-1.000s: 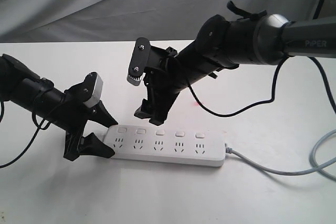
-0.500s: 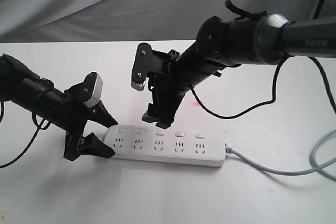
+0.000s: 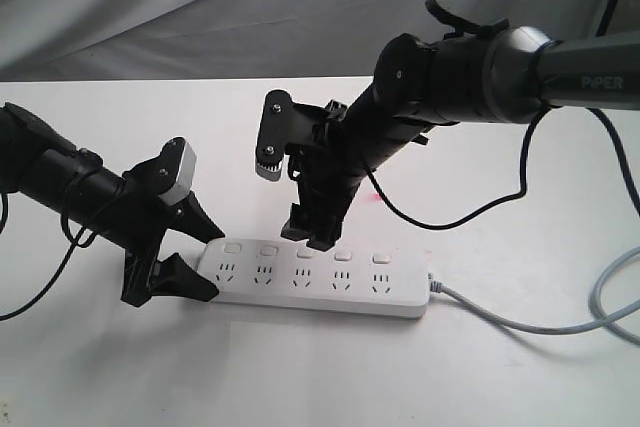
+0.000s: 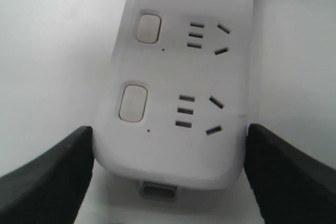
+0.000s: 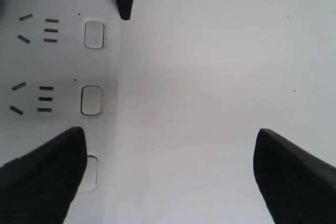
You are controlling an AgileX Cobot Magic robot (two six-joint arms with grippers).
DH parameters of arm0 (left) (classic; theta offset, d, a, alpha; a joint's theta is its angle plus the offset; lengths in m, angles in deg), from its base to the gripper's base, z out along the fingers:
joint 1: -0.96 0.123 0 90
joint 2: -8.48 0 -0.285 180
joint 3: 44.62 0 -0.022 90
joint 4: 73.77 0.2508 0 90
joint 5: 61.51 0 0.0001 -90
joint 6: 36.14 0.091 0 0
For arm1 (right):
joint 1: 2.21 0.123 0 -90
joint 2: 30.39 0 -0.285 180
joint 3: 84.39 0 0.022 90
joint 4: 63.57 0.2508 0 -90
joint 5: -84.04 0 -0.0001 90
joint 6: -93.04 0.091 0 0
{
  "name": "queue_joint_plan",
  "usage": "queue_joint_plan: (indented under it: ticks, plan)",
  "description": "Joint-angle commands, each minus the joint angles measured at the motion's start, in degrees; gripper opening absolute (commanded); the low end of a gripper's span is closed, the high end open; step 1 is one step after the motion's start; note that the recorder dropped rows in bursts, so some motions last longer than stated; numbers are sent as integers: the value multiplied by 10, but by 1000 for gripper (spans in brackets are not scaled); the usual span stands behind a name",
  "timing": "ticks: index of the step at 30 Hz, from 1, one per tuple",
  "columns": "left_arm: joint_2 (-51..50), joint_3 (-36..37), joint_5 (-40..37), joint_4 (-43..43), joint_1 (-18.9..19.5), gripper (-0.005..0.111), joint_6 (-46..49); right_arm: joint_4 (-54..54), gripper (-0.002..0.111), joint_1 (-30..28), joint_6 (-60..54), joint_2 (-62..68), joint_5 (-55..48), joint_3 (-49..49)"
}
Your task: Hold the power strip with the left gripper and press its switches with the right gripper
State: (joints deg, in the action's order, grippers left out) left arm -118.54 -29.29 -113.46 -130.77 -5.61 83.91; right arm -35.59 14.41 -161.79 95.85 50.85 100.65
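The power strip (image 3: 320, 287) lies flat on the worktop (image 3: 300, 387), running from 9 o'clock to 3 o'clock in the exterior view. Its grey cable (image 3: 540, 322) leaves at the 3 o'clock end. The left end effector (image 3: 208, 265) sits at the 9 o'clock end with one jaw against each long side, so it appears to clamp the strip across its width.

The right end effector (image 3: 310, 235) comes in from 1 o'clock and hangs just above the row of switches (image 3: 305, 254), near the middle one. Its jaws stand wide apart and hold nothing.

You should watch these risks:

- In the right wrist view, only one jaw is over the strip and the other is over bare worktop. The lowered tip could land between two switches or on the strip's edge, and then nothing would be pressed.
- The switches sit along the 12 o'clock edge, so a push there could tip the strip or make it swing around the held end. The clamp takes only one short end.
- If the left jaws only touch and do not squeeze, the strip could slide out towards 3 o'clock.
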Motion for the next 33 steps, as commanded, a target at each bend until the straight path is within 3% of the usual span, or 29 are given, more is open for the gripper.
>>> queue_joint_plan:
  ticks: [1,33]
  plan:
    - [-15,3,31,18,-4,56,-1,-1,79,-8,4,-8,-4,-2]
    - [-15,3,31,18,-4,56,-1,73,79,-20,-62,2,43,-44]
